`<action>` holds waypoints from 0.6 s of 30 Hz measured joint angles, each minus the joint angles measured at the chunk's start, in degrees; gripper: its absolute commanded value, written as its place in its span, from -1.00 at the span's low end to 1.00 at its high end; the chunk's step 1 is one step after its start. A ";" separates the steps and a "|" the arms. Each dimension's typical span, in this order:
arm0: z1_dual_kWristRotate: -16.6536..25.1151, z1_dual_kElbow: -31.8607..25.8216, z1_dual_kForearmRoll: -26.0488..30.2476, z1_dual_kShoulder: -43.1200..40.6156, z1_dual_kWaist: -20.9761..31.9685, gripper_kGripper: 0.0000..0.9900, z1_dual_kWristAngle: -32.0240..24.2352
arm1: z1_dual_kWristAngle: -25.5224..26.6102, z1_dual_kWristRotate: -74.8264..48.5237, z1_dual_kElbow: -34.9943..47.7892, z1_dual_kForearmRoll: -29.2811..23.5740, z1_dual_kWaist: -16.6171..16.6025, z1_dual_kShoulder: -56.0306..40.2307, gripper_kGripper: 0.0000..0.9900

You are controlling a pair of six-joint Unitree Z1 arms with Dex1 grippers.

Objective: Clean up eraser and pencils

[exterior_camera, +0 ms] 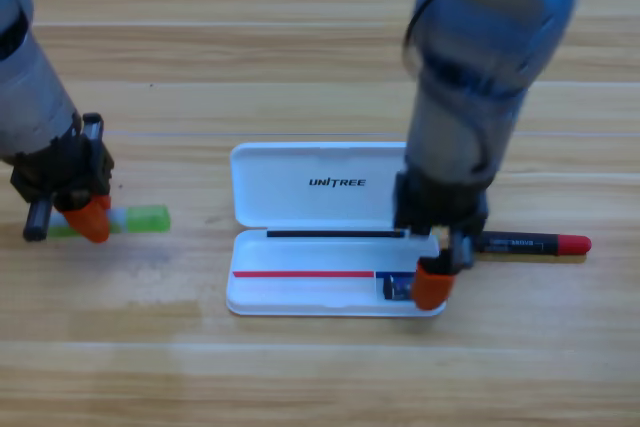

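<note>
A wooden tabletop (320, 367) was seen from above, with two grey arms reaching down from the top edge.

At about nine o'clock, the left gripper (90, 217) was at the green pencil (140, 219), which was pointing three o'clock. Its orange jaws covered the pencil's left end, probably so that it could be carried toward the case; whether they had closed on it I could not tell. The left arm slanted in from the upper left corner, its wrist tipped down and inward.

In the middle lay the white case (310, 187), open, its lid folded back toward twelve o'clock and its tray toward six, presumably ready to take the items.

At the tray's right end, around five o'clock from centre, the eraser (395, 287) lay inside the tray. The right gripper (435, 282) was moving above it, as though it had already placed it there. Its jaws were open. The right arm came almost straight down from the top edge, its wrist vertical.

Toward three o'clock, the black pencil (530, 244) lay on the tabletop just outside the case, its red tip pointing right, not yet put away.
</note>
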 measured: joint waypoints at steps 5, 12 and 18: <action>-1.63 -5.87 4.19 0.01 -2.68 -1.00 0.20 | 0.00 -2.27 2.92 2.16 -0.11 -8.10 0.89; -5.99 -11.63 6.20 1.58 -9.67 -1.00 0.90 | -3.05 -8.26 10.32 2.14 -4.83 -8.42 0.88; -8.78 -14.90 6.40 7.28 -15.17 -1.00 1.30 | -3.67 -12.02 10.78 -3.32 -11.66 -4.22 0.88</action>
